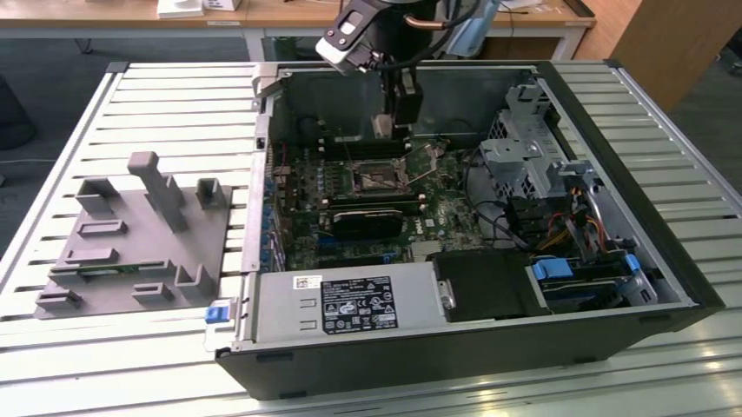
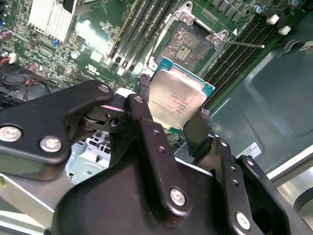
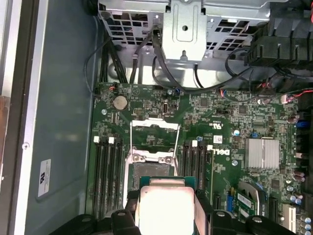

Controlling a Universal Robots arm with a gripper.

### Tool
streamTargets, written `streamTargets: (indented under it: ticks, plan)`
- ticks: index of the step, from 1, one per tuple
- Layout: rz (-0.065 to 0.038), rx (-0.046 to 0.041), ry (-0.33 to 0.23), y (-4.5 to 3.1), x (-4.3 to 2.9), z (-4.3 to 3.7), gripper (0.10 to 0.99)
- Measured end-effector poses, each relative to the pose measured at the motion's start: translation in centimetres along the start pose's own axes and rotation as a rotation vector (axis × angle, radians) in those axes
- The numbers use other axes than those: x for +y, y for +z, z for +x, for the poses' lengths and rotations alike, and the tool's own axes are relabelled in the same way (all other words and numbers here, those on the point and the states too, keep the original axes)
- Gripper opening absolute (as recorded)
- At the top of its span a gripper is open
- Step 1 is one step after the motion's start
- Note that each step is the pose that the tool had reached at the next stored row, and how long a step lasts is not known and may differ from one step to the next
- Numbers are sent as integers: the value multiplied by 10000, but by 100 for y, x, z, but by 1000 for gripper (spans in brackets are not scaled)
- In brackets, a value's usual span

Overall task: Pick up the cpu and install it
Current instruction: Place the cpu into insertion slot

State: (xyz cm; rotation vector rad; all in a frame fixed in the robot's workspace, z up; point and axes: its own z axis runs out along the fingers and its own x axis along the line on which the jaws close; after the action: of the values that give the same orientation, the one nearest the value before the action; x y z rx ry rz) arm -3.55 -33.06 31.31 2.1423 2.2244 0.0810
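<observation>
Firmly, the gripper clamped the cpu by two opposite edges, silver lid toward the second wrist view. Both hung inside the open case, above the empty socket and not touching it. Memory slots flanked the socket. The case lay on the slatted bench.
</observation>
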Motion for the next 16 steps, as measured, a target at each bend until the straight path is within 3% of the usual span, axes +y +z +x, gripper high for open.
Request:
streamTargets:
  ticks: [16]
  plan:
    - [0, -15, 155, 137, -7, 95, 533]
